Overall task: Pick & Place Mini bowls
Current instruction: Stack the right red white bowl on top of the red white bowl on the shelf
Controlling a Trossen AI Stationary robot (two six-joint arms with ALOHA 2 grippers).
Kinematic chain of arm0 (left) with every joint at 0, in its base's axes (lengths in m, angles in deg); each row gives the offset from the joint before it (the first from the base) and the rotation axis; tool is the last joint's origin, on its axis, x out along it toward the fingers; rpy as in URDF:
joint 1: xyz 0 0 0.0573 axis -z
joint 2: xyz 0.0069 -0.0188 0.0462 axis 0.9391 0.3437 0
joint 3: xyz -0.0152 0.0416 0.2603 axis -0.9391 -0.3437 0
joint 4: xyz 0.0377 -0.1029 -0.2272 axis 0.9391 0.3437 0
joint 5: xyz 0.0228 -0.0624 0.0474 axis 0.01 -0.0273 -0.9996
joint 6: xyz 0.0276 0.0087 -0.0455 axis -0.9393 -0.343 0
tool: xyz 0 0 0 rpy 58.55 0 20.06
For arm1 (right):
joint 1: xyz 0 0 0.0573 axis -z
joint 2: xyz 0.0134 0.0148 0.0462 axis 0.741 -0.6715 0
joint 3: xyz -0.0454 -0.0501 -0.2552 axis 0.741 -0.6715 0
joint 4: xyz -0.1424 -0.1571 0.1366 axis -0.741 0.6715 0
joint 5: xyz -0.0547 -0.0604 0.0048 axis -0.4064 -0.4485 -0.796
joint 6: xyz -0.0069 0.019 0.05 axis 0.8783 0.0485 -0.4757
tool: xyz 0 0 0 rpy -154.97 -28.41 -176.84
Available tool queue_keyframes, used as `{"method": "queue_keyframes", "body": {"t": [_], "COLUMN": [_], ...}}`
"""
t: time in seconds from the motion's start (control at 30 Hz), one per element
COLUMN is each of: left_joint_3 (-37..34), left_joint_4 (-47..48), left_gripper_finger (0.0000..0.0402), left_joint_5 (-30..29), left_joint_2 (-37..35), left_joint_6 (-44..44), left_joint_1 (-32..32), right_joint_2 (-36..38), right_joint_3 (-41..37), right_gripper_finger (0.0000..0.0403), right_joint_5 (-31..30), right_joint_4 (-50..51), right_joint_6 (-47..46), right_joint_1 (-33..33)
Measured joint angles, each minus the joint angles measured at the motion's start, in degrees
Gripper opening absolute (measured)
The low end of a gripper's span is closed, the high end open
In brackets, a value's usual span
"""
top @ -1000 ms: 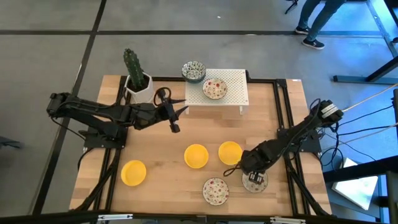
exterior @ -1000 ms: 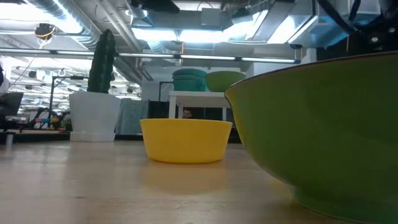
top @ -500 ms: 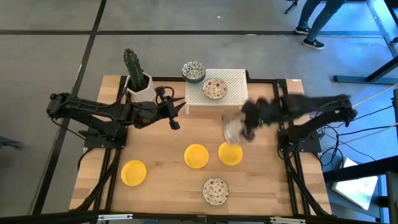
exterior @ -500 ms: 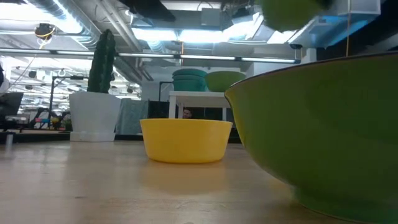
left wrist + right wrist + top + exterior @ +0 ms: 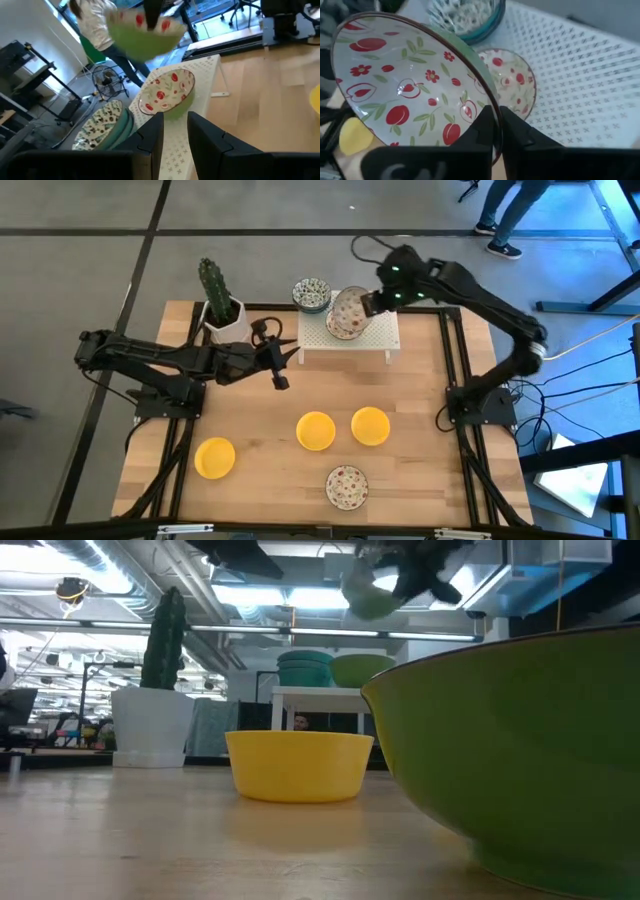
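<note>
My right gripper (image 5: 368, 304) is high over the white rack (image 5: 375, 330), shut on a red floral bowl (image 5: 350, 310) with a green outside. That bowl hangs tilted above a second red floral bowl (image 5: 342, 327) on the rack. Beside it, a stack of teal speckled bowls (image 5: 311, 293) sits at the rack's far left corner. A third red floral bowl (image 5: 346, 485) rests on the table near the near edge. Three yellow bowls (image 5: 215, 458) (image 5: 316, 430) (image 5: 371, 425) sit on the wood. My left gripper (image 5: 286, 368) hovers open left of the rack. My right gripper pinches the held bowl's rim (image 5: 493, 106), one finger (image 5: 485, 127) on the inner face and the other (image 5: 514, 131) on the outside. The bowl (image 5: 410, 85) is lifted clear and steeply tilted, its opening facing the wrist camera, above the bowl on the rack (image 5: 510, 80).
A white pot with a green cactus (image 5: 220, 315) stands at the far left, close behind my left arm. In the low view the near floral bowl's green wall (image 5: 520, 740) fills the right side. Bare wood lies between the rack and the yellow bowls. A person walks beyond the far edge.
My right gripper, shut on the floral bowl, lifted it off the table's near right area, swung it up and toward the far edge, and now holds it tilted over the rack. The other bowls stayed where they were.
</note>
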Motion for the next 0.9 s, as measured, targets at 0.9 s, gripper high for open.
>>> {"method": "queue_keyframes", "body": {"t": [0.9], "left_joint_3": [0.0], "left_joint_4": [8.85], "left_gripper_finger": [0.0077], "left_joint_5": [-2.48], "left_joint_2": [0.02], "left_joint_6": [0.99], "left_joint_1": [-0.07], "right_joint_2": [-12.04], "right_joint_3": [0.31], "right_gripper_finger": [0.0066], "right_joint_5": [5.39], "right_joint_4": [0.91], "right_joint_6": [4.19], "right_joint_1": [3.5]}}
